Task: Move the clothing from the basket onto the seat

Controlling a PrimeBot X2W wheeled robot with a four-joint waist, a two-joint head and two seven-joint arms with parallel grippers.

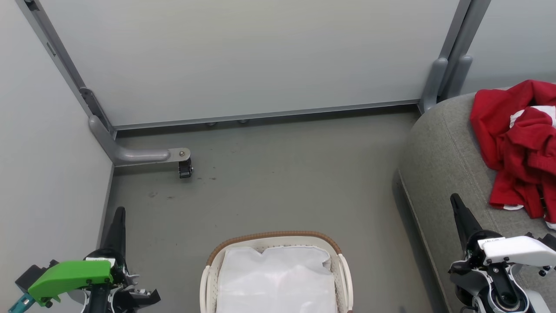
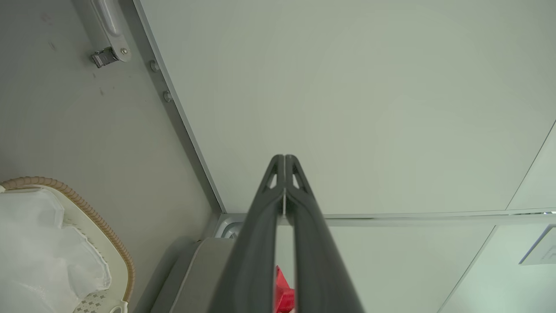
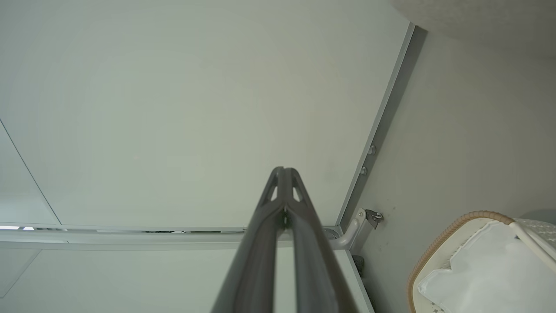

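The red clothing with white trim lies in a heap on the grey seat at the right edge of the head view; a sliver of the clothing peeks between my left fingers. The basket stands on the floor at bottom centre, holding only its white liner; the basket and basket appear in both wrist views. My left gripper is shut and empty at lower left, tips together. My right gripper is shut and empty beside the seat's edge, tips meeting.
Grey floor stretches between basket and wall. Pale partition panels close off the back and left. A grey metal foot with a small caster juts from the left corner. Another partition post stands behind the seat.
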